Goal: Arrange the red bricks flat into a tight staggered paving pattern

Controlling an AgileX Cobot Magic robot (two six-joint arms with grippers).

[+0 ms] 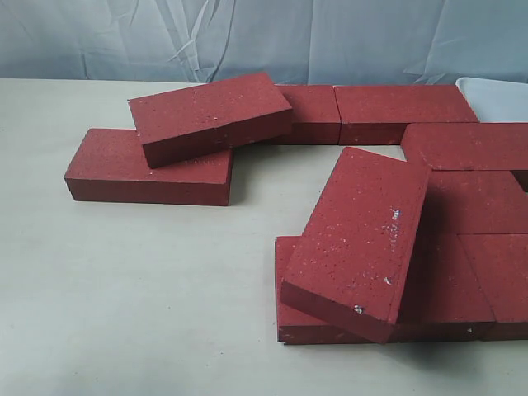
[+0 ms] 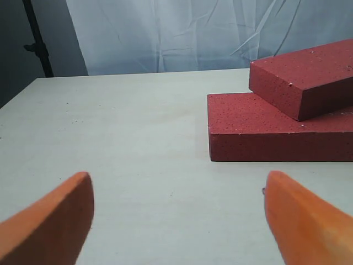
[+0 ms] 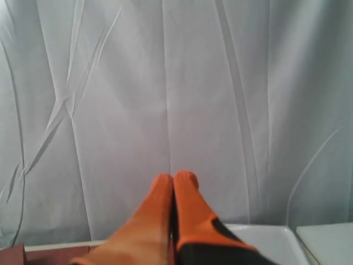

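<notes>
Centring the released left end effector [image 2: 177,185] across the tilted dark-red gritty brick [image 2: 309,72] should free the flat red brick [image 2: 248,118] beneath.

Place: a staged indoor test bench, closer to a lab or studio than to a home or a building site.
Backdrop: wrinkled pale blue-grey cloth [image 1: 247,41] hung across the whole far side.
Surface: a plain cream table [image 1: 124,289], smooth and evenly lit.
Stand: a dark pole [image 2: 36,38] stands at the cloth's edge.
Contents: red bricks [image 1: 107,157] lie indoors on the table; a white tray [image 1: 495,95] sits far right.
</notes>
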